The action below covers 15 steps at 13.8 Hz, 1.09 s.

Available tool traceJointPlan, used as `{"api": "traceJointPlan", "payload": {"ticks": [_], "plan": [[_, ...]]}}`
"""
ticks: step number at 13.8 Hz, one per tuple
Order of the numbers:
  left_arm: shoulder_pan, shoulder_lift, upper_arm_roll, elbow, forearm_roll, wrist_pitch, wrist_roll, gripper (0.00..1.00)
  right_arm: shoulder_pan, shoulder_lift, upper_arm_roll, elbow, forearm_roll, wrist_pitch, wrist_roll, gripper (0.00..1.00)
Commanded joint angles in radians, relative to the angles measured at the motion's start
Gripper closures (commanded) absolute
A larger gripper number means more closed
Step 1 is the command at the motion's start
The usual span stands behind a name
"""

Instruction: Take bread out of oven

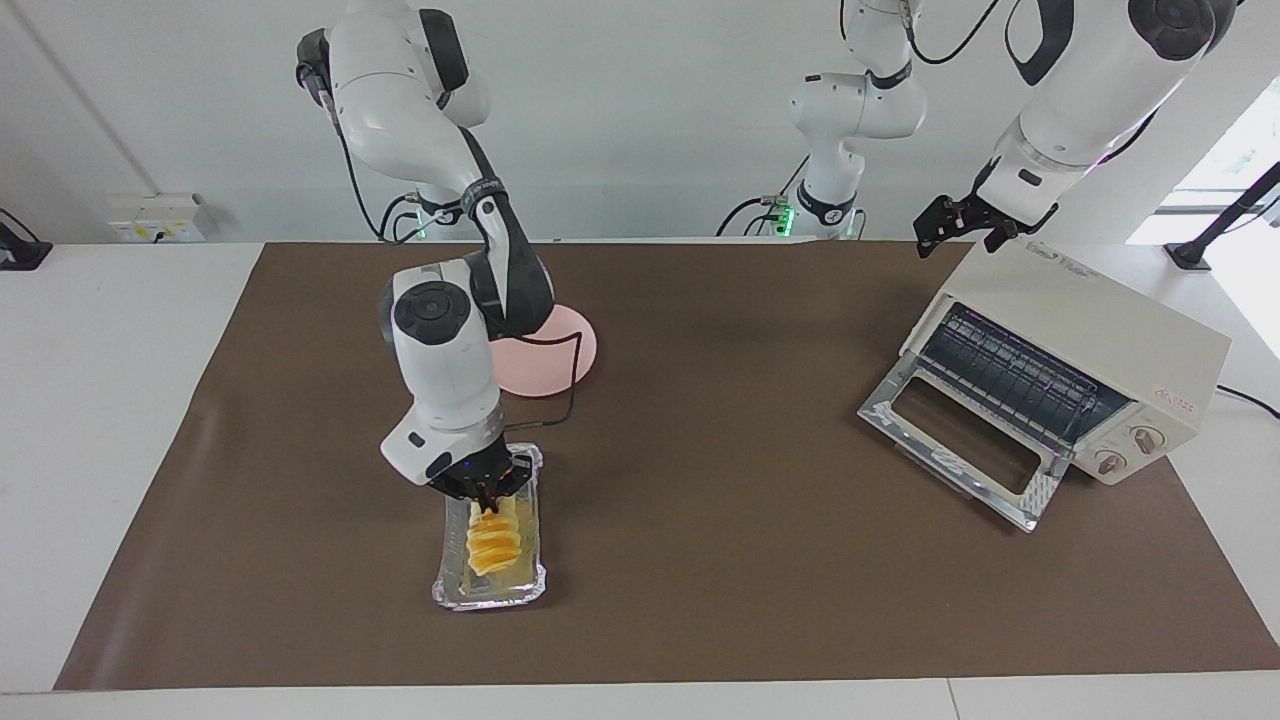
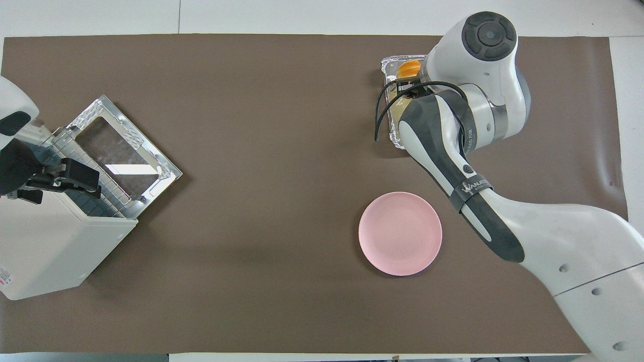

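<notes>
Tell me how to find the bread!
Start at the pink plate on the brown mat. Farther from the robots sits a shiny foil tray, right under the right gripper. The bread hangs from that gripper just above that tray: a small yellow-orange ridged loaf, the only yellow-orange thing here.

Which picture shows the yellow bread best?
The facing view: the bread hangs in plain sight over the foil tray, the right gripper at its end. In the overhead view the right arm hides it, leaving only an orange tip.
</notes>
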Motion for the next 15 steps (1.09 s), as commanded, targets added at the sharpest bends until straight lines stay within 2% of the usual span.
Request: {"api": "traceJointPlan", "payload": {"ticks": [1,2,5,7,9,12,15], "plan": [[0.003,-0.016,0.002,-0.013,-0.005,0.013,0.002,0.00,0.014,-0.084,0.007,-0.032,0.039,-0.115,0.031,1.00],[0.003,-0.016,0.002,-0.011,-0.005,0.013,0.002,0.00,0.015,-0.111,0.007,-0.052,0.039,-0.156,0.043,1.00],[0.003,-0.016,0.002,-0.013,-0.005,0.013,0.002,0.00,0.019,-0.269,0.010,-0.228,0.045,-0.180,0.087,1.00],[0.003,-0.016,0.002,-0.013,-0.005,0.013,0.002,0.00,0.047,-0.390,0.012,-0.374,0.068,-0.170,0.114,1.00],[0.003,-0.016,0.002,-0.011,-0.005,0.013,0.002,0.00,0.048,-0.547,0.012,-0.558,0.137,-0.145,0.121,1.00],[0.003,-0.016,0.002,-0.013,-0.005,0.013,0.002,0.00,0.091,-0.763,0.012,-0.897,0.142,0.041,0.147,1.00],[0.003,-0.016,0.002,-0.013,-0.005,0.013,0.002,0.00,0.163,-0.833,0.012,-1.080,0.142,0.199,0.224,1.00]]}}
